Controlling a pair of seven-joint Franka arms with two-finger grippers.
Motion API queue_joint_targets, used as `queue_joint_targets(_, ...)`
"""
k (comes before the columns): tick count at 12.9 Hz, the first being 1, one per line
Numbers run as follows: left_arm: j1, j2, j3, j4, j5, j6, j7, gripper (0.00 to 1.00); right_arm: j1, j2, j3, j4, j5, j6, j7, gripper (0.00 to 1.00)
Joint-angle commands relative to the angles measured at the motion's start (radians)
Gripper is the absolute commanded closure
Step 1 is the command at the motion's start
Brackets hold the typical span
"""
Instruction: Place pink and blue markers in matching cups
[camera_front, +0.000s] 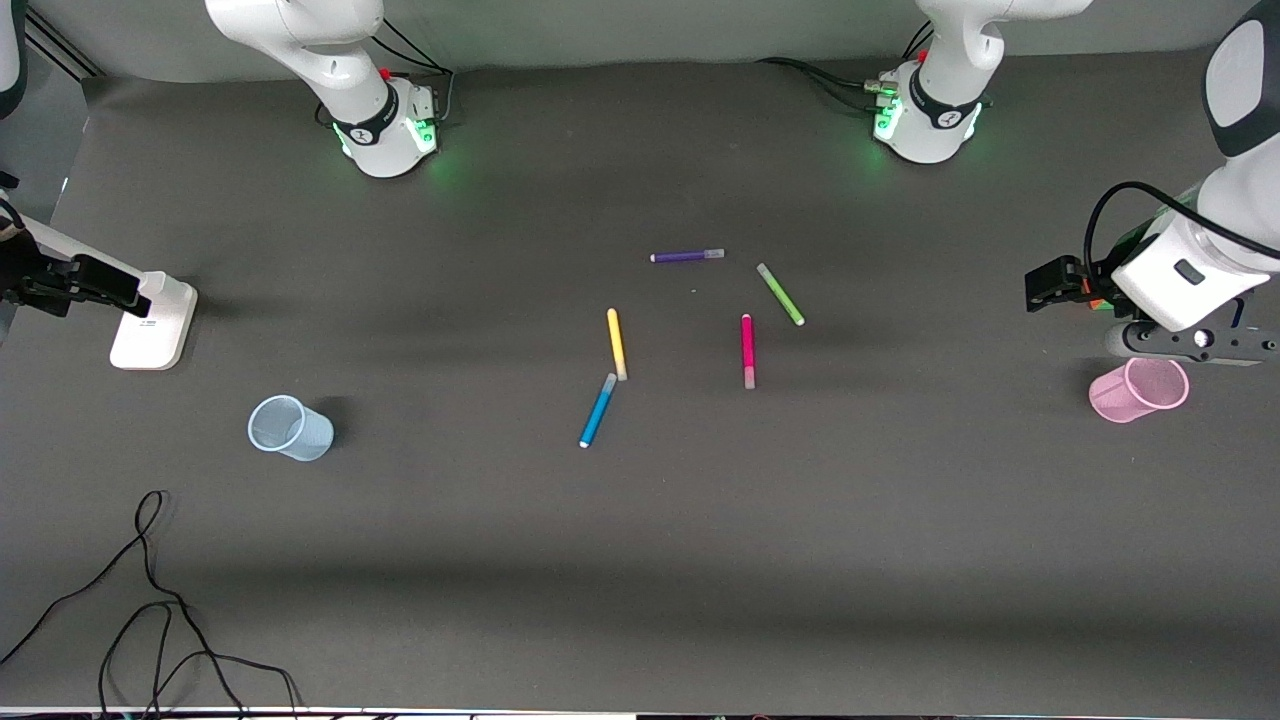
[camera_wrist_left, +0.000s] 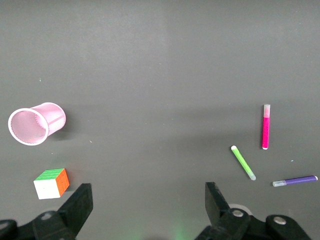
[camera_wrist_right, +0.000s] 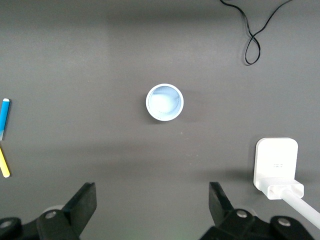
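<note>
The counter (camera_front: 640, 560) is carrying everything, and nothing is being gripped yet. The left pincer (camera_wrist_left: 147, 200) is hanging released over the pink cup (camera_front: 1140, 389) at the left arm's end. The right pincer (camera_wrist_right: 152, 200) is hanging released over the blue cup (camera_front: 290, 428). Both cups are standing well apart from the pink marker (camera_front: 747, 350) and blue marker (camera_front: 598, 410), which are lying mid-counter. The opening reach looks due: each arm needs to travel inward and straddle its marker.
</note>
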Motion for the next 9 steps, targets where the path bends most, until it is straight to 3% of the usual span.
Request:
queue_joint_targets(1,-0.003,-0.011,0.0,-0.005,0.011,-0.014,0.015,0.0,0.007,-0.013,-0.003,-0.002,-0.006,-0.011,0.005,0.0)
queue_joint_targets(6,-0.003,-0.011,0.0,-0.005,0.009,-0.014,0.015,0.0,0.012,-0.02,0.0,-0.012,-0.005,-0.012,0.021,0.0)
queue_joint_targets(9,-0.001,-0.011,0.0,-0.007,0.009,-0.014,0.015,0.0,0.101,-0.018,0.004,-0.016,0.015,-0.011,0.166,0.0)
